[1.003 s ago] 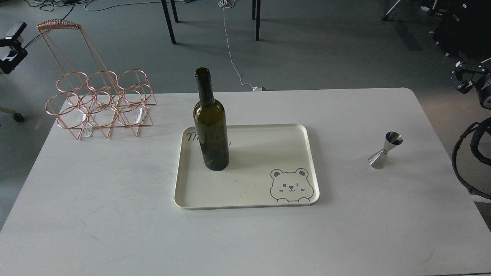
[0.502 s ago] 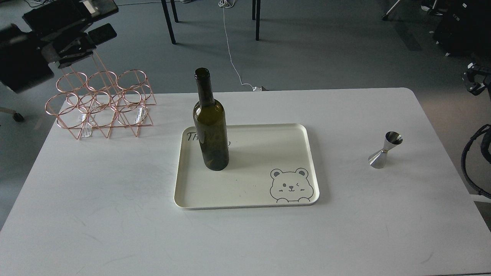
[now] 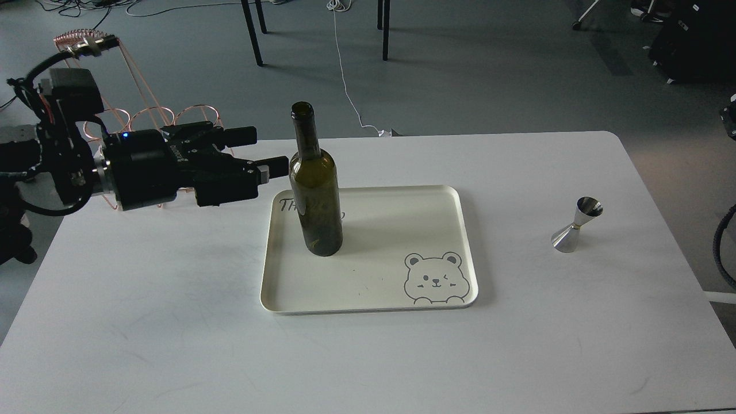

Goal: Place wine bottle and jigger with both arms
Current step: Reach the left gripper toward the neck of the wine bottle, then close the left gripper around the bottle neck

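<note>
Head view: my left hand (image 3: 265, 150) is spread open, one finger beside the shoulder of the wine bottle (image 3: 315, 190) standing on the tray (image 3: 397, 221). Glass looks heavy, slick; I'd grip its body. The jigger (image 3: 577, 225) stands far to the right.

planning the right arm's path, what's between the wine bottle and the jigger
In the head view: the tray's bare right part with its bear drawing, then bare table between wine bottle and jigger.
</note>
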